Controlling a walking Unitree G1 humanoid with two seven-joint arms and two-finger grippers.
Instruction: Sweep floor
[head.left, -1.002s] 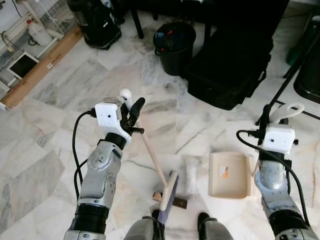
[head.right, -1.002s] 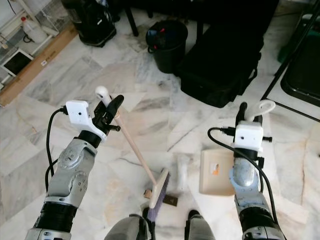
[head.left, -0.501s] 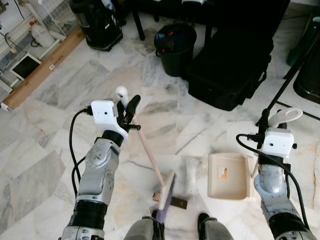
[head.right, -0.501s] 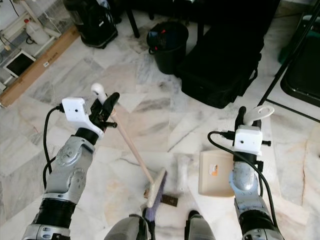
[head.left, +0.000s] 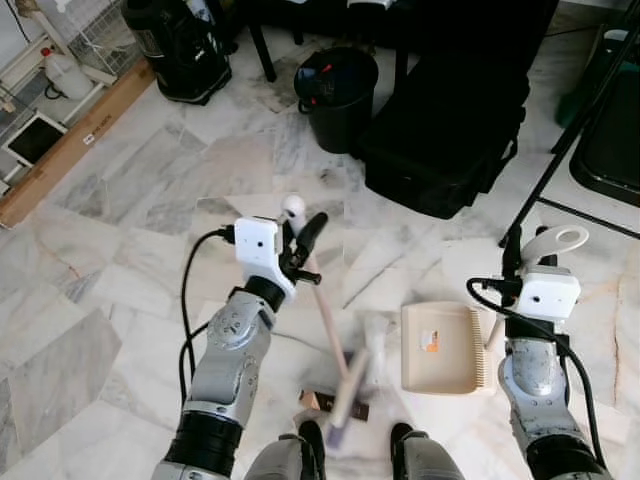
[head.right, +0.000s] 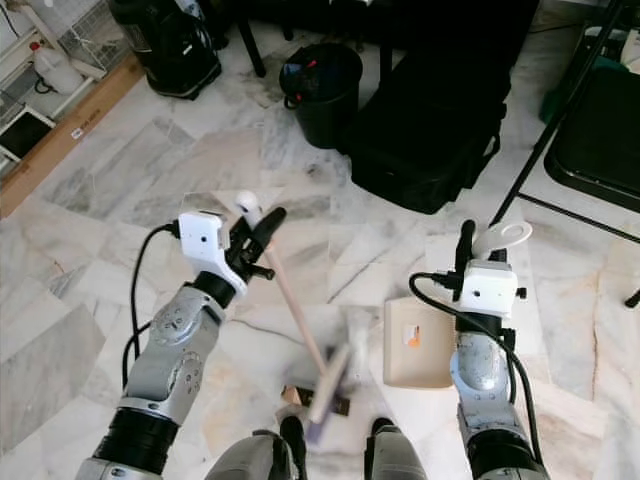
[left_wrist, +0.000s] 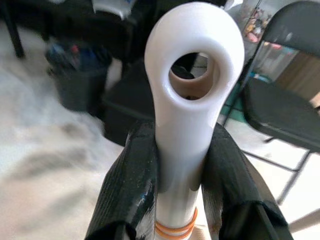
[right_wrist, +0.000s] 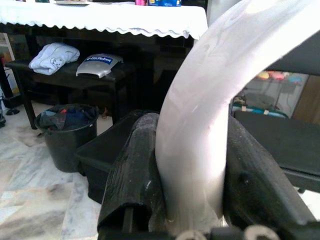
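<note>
The left gripper (head.left: 303, 233) clamps the broom (head.left: 325, 320) handle, its head at 9 o'clock of the dustpan (head.left: 440, 348), whose handle the right gripper (head.left: 522, 262) clamps, steadying it to catch debris

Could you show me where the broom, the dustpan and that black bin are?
broom (head.left: 327, 322): left eye view, on its wooden stick.
dustpan (head.left: 437, 345): left eye view, on its beige tray.
black bin (head.left: 335, 95): left eye view, on its side wall.
</note>
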